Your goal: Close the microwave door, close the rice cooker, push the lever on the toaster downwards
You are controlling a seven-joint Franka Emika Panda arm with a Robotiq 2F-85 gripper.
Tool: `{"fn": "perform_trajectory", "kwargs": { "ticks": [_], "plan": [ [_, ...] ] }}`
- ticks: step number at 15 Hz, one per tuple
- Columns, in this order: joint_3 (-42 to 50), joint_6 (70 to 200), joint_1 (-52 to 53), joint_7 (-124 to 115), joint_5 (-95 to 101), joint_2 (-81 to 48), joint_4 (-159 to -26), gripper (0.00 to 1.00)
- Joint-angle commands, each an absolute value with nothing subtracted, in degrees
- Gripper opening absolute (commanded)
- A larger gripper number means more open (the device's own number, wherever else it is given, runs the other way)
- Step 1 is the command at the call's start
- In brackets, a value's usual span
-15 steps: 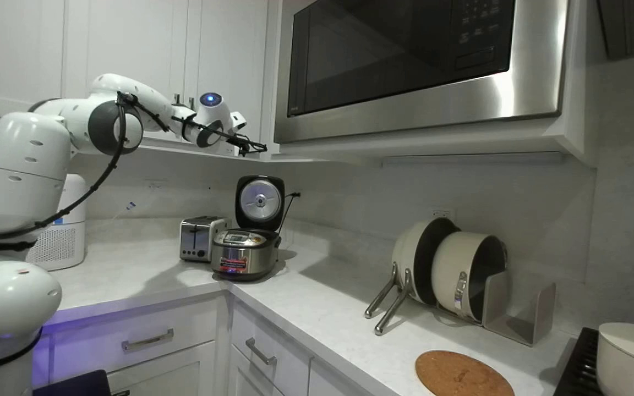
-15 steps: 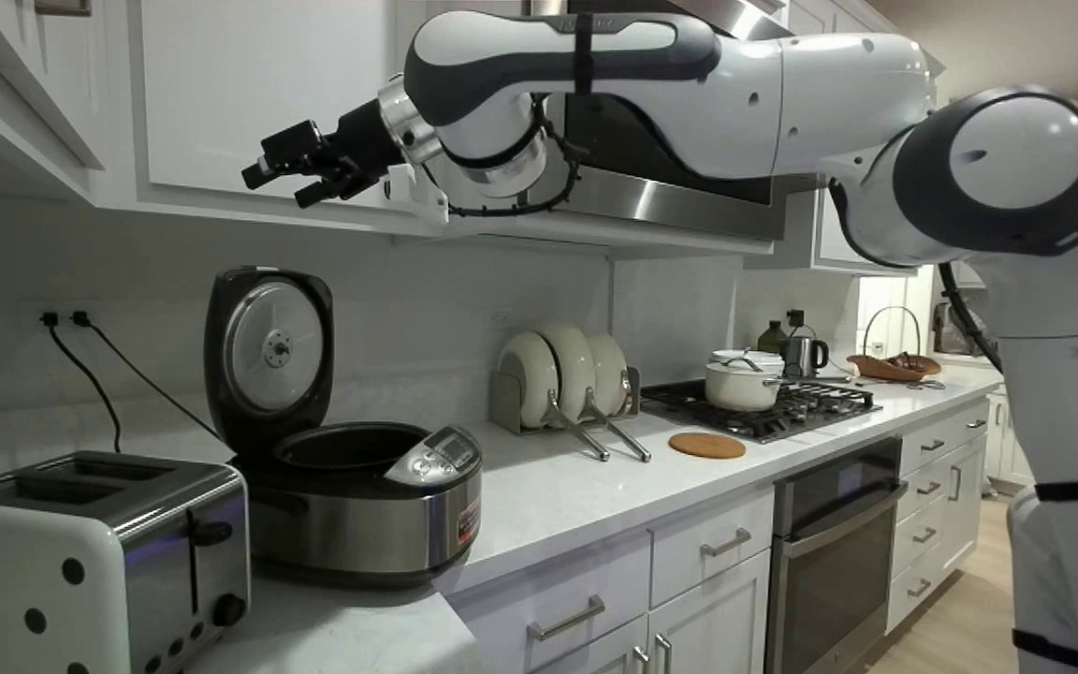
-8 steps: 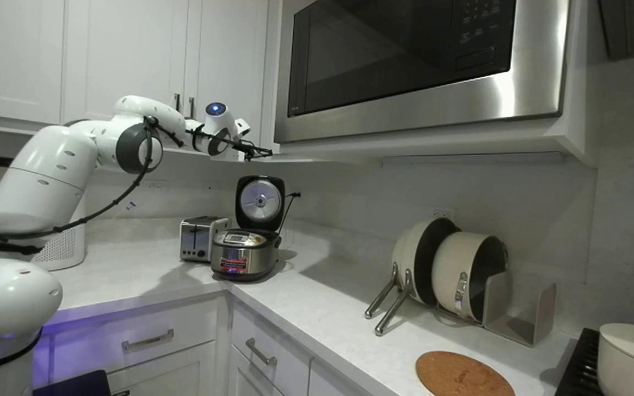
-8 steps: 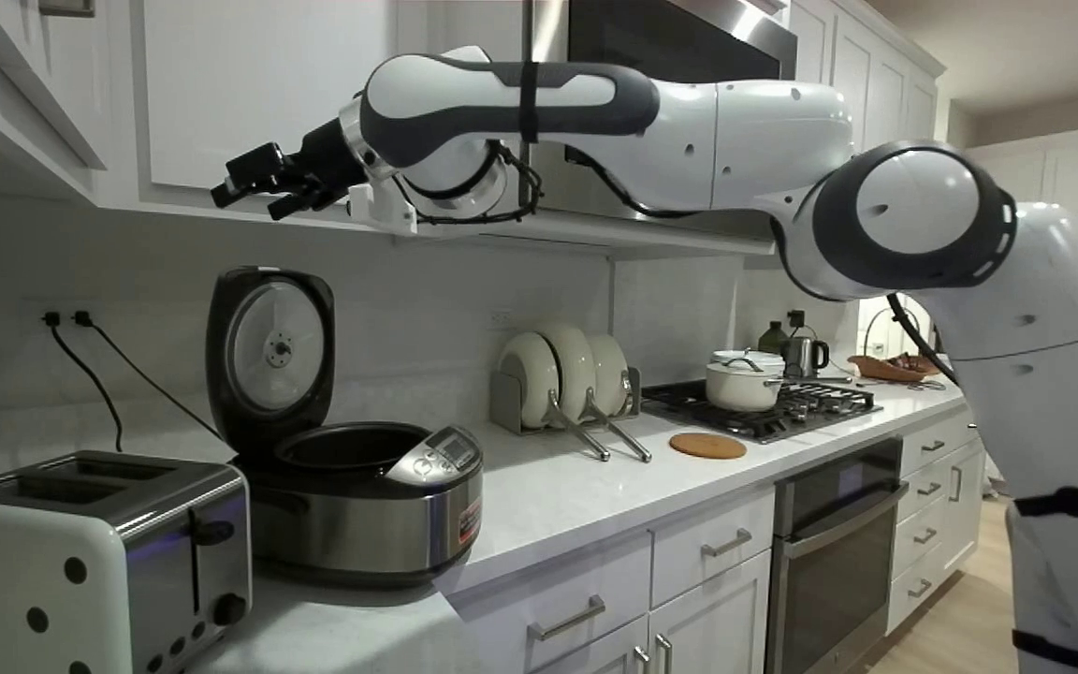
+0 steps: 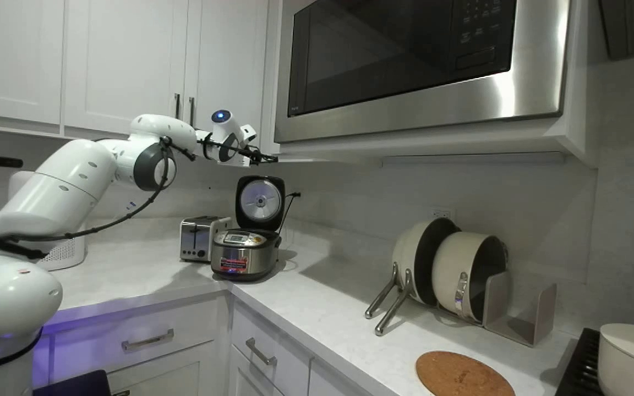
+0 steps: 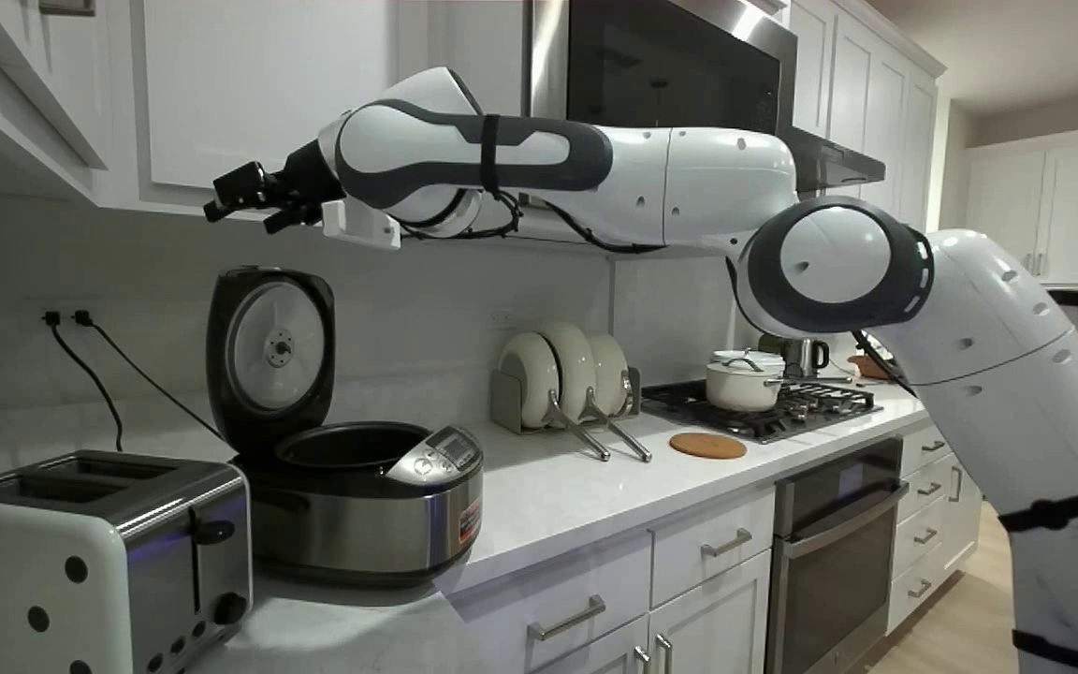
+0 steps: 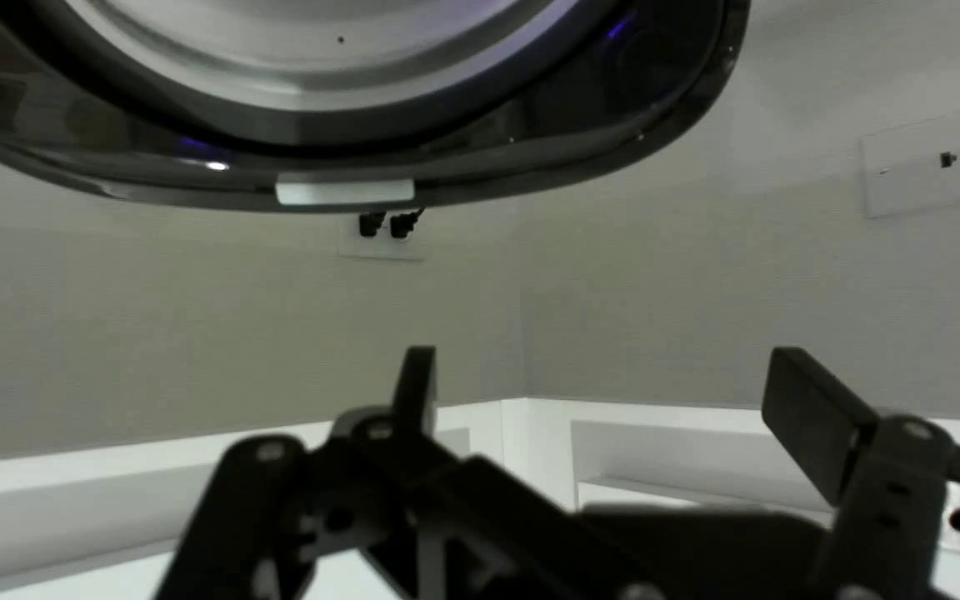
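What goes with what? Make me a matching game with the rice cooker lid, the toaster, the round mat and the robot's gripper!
Things:
1. rice cooker lid
2. toaster
3. round mat
4. gripper

How they are:
A. brown, lying flat
B. up in the air, jaws apart
C. standing open, silver inside
D. has black dots

Right pairs: 1-C, 2-D, 3-A, 4-B
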State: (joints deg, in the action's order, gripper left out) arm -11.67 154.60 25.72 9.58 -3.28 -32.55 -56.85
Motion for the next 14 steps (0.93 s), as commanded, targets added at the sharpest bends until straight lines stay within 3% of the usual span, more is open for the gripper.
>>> {"fn": "perform_trajectory", "kwargs": {
  "ticks": [1,11,13,14],
  "plan": [
    [-11.67,154.5,25.73,9.57,-3.28,-32.68,-56.55,1.0],
    [-5.36,147.17,29.58,-1.81,6.45,-36.08,-48.64,1.0],
    [-4.32,145.43,29.73,-4.75,8.45,-37.31,-46.04,0.74],
    [-3.86,144.42,29.79,-5.82,9.17,-37.93,-44.81,0.66]
  ]
}}
